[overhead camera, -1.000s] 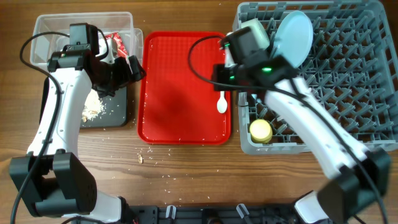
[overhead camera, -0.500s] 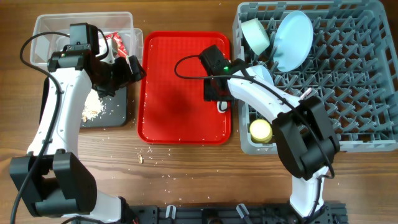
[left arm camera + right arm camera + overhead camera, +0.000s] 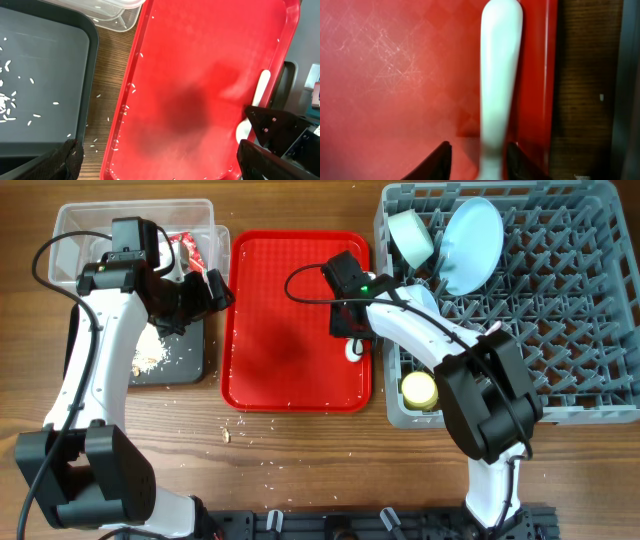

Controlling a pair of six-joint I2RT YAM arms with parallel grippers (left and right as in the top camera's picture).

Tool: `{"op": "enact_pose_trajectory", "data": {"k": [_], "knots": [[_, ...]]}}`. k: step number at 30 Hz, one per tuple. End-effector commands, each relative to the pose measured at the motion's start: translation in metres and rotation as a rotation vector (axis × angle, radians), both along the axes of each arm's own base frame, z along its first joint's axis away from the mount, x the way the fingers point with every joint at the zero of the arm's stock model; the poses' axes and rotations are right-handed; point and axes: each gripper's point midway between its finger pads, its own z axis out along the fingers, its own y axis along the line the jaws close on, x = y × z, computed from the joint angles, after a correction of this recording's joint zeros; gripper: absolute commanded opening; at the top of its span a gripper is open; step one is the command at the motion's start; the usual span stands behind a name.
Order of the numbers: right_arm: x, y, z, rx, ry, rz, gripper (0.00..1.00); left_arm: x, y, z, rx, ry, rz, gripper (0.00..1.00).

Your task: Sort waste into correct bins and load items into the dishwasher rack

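A white plastic spoon [image 3: 355, 351] lies along the right edge of the flat red tray [image 3: 290, 370]. My right gripper [image 3: 350, 330] is low over it, open, with one finger on each side of the spoon's handle [image 3: 500, 60] in the right wrist view [image 3: 481, 152]. My left gripper [image 3: 205, 288] is open and empty [image 3: 160, 162], hovering between the black tray [image 3: 180, 365] and the red tray [image 3: 200, 65]. The grey dishwasher rack [image 3: 540, 310] holds a pale blue plate [image 3: 472, 242], a bowl [image 3: 410, 235] and a yellow cup [image 3: 419, 388].
The clear tub [image 3: 80, 220] at the back left holds a red wrapper [image 3: 188, 248]. Rice scraps [image 3: 150, 355] lie in the black tray, and a few [image 3: 226, 435] lie on the wooden table in front of the red tray.
My right arm has come almost straight down over the red tray's right edge and now straddles the spoon. The left arm has not moved.
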Motion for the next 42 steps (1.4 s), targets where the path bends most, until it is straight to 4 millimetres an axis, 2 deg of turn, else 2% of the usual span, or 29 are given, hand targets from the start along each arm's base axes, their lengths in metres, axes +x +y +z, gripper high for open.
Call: {"op": "enact_pose_trajectory", "data": {"k": [1, 5, 10, 12, 14, 15, 17, 20, 22, 24, 25, 27, 29, 30, 32, 33, 34, 35, 36, 37, 39, 42], "knots": [[0.003, -0.002, -0.013, -0.017, 0.009, -0.018, 0.25, 0.003, 0.003, 0.009, 0.01, -0.032, -0.002, 1.0], [0.004, 0.004, -0.022, 0.009, 0.018, -0.015, 0.23, 0.003, 0.003, 0.009, 0.01, -0.032, -0.002, 1.0], [0.004, 0.005, -0.022, 0.013, 0.02, -0.018, 0.04, 0.004, 0.003, 0.009, 0.01, -0.033, -0.002, 1.0], [0.004, 0.007, -0.021, 0.025, 0.023, -0.014, 0.04, 0.004, 0.003, 0.009, 0.01, -0.033, -0.002, 1.0], [0.004, 0.019, -0.011, 0.081, 0.04, 0.015, 0.04, 0.004, 0.003, 0.009, 0.01, -0.033, -0.002, 1.0], [0.004, 0.023, -0.001, 0.095, 0.045, 0.035, 0.04, 0.004, 0.003, 0.009, 0.01, -0.033, -0.002, 1.0], [0.006, 0.025, 0.034, 0.096, 0.013, 0.092, 0.04, 0.004, 0.003, 0.009, 0.01, -0.033, -0.002, 1.0], [0.01, 0.028, 0.105, 0.126, -0.091, 0.173, 0.04, 0.004, 0.003, 0.009, 0.01, -0.033, -0.002, 1.0], [0.006, 0.025, 0.162, 0.167, -0.2, 0.2, 0.04, 0.004, 0.003, 0.009, 0.01, -0.033, -0.002, 1.0], [-0.004, 0.015, 0.198, 0.188, -0.257, 0.19, 0.04, 0.004, 0.003, 0.009, 0.01, -0.033, -0.001, 1.0], [-0.011, -0.002, 0.221, 0.188, -0.292, 0.156, 0.04, 0.004, 0.003, 0.009, 0.01, -0.033, -0.002, 1.0], [-0.022, -0.039, 0.245, 0.154, -0.32, 0.048, 0.04, 0.004, 0.003, 0.009, 0.01, -0.033, -0.002, 1.0], [-0.037, -0.091, 0.262, 0.085, -0.331, -0.097, 0.04, 0.004, 0.003, 0.009, 0.01, -0.033, -0.002, 1.0], [-0.051, -0.132, 0.267, 0.028, -0.316, -0.209, 0.04, 0.004, 0.003, 0.009, 0.01, -0.033, -0.002, 1.0], [-0.069, -0.181, 0.26, -0.073, -0.248, -0.327, 0.04, 0.004, 0.003, 0.009, 0.01, -0.033, -0.002, 1.0], [-0.075, -0.2, 0.244, -0.111, -0.194, -0.375, 0.04, 0.004, 0.003, 0.009, 0.01, -0.033, -0.002, 1.0], [-0.077, -0.209, 0.23, -0.121, -0.159, -0.413, 0.04, 0.004, 0.003, 0.009, 0.01, -0.033, -0.002, 1.0], [-0.08, -0.221, 0.207, -0.136, -0.108, -0.459, 0.04, 0.004, 0.003, 0.009, 0.01, -0.033, -0.002, 1.0], [-0.083, -0.228, 0.182, -0.147, -0.064, -0.493, 0.04, 0.004, 0.003, 0.009, 0.01, -0.033, -0.002, 1.0], [-0.083, -0.232, 0.167, -0.153, -0.045, -0.502, 0.04, 0.004, 0.003, 0.009, 0.01, -0.033, -0.002, 1.0], [-0.085, -0.236, 0.143, -0.164, -0.019, -0.506, 0.04, 0.004, 0.003, 0.009, 0.01, -0.033, -0.002, 1.0], [-0.081, -0.234, 0.106, -0.181, -0.023, -0.405, 0.05, 0.003, 0.003, 0.009, 0.01, -0.032, -0.002, 1.0]]}}
